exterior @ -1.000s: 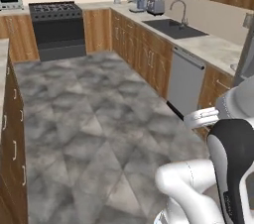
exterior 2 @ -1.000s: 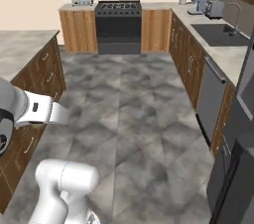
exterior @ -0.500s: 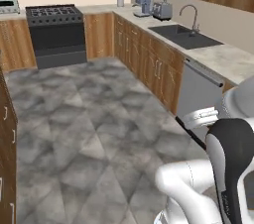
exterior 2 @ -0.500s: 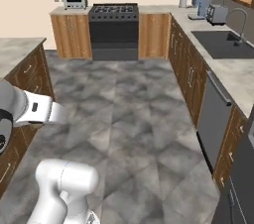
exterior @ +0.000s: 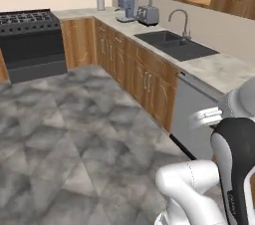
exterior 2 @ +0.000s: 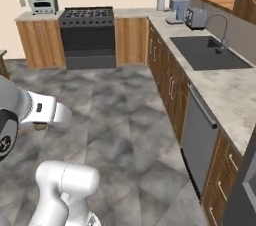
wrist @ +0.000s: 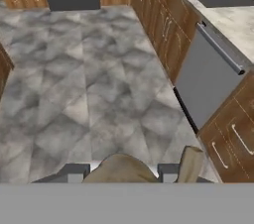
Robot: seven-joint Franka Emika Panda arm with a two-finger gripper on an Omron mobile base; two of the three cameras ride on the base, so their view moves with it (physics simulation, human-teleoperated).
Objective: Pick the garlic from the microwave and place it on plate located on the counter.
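Hand [wrist: 119, 171] closed on garlic [wrist: 121, 170] | above grey floor [wrist: 89, 79] | dishwasher [wrist: 208, 82] beside

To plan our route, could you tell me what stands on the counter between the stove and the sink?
In the right base view, that stretch holds a white canister, a grey coffee maker and a toaster.

The grey marble-patterned tile floor [exterior 2: 115, 115] lies open across the middle of the kitchen, giving wide passage. The right side is bounded by a run of wooden base cabinets [exterior: 144, 77], a grey dishwasher front [wrist: 208, 82] and the pale stone countertop [exterior 2: 225, 92] with its dark recessed sink [exterior 2: 207, 52]. A black gas range [exterior 2: 87, 37] closes the far end.
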